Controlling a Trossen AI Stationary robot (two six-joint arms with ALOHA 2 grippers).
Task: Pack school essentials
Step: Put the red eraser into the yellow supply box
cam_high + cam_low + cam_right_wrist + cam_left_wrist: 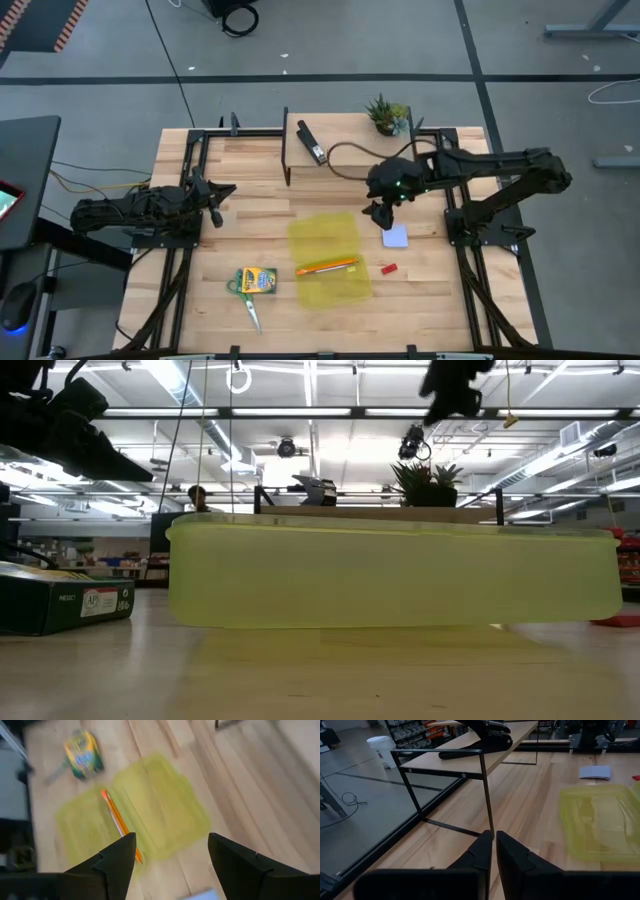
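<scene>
Right end effector (381, 215) hangs released, empty, above the notepad (395, 237) by the counter's (250, 175) right edge. Pencils (327, 267) lie across the yellow case (328, 258) mid-counter. Left end effector (214, 200) clenched, empty.

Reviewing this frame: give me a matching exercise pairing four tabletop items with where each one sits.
Things:
1. orange pencils
2. crayon box
3. notepad
4. stapler

Places:
A. on the raised shelf at the table's back
B. on the yellow case
C. bare table, just below the right gripper
D. bare table, on the left arm's side of the yellow case

Pairs: 1-B, 2-D, 3-C, 4-A
</scene>
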